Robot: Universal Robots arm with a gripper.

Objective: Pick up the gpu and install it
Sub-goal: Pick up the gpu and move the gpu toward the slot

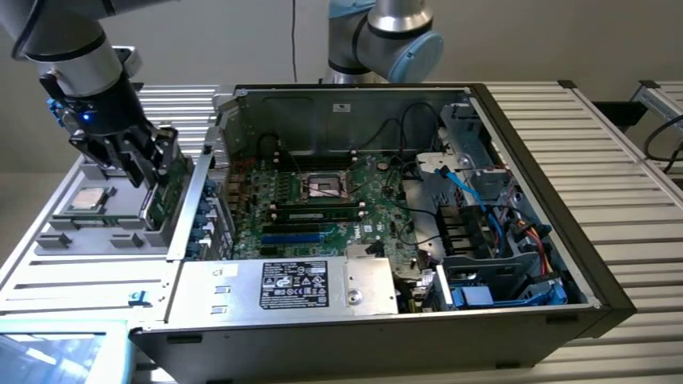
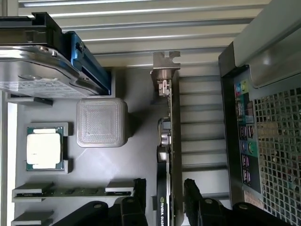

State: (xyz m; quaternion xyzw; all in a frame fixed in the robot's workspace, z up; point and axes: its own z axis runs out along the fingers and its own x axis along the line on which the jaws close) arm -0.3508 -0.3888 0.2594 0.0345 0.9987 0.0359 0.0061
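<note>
I have the gpu (image 2: 170,141) standing on its long edge in the grey parts tray (image 2: 94,169), just beside the computer case (image 2: 277,141), on the side with the port panel. Its long axis runs parallel to that wall of the case. The thin green board faces the case and the black shroud side, with its white lettering, faces away from it. The silver end bracket (image 2: 165,66) sits at the end of the card farthest from my fingers (image 2: 197,207).

The fingers are spread wide, one on each side of the card at the end opposite the bracket. The finger nearer the case is close to the green board, and the other stands off the shroud with a visible gap. They straddle the card without clamping it, and I can't tell whether either one actually brushes it.

In the exterior view the fingers (image 1: 137,166) hang low over the tray (image 1: 48,240), on the exterior view's left of the case (image 1: 373,352), and the gpu (image 1: 160,196) is upright under them against the tray's case-side edge. The case lies open on the ribbed desk (image 1: 619,160), motherboard (image 1: 320,200) exposed.

Farther from the case than the card, the tray also holds a hard drive (image 2: 37,70), a processor (image 2: 44,148), a memory stick (image 2: 70,192) and a clear square block (image 2: 101,122).
</note>
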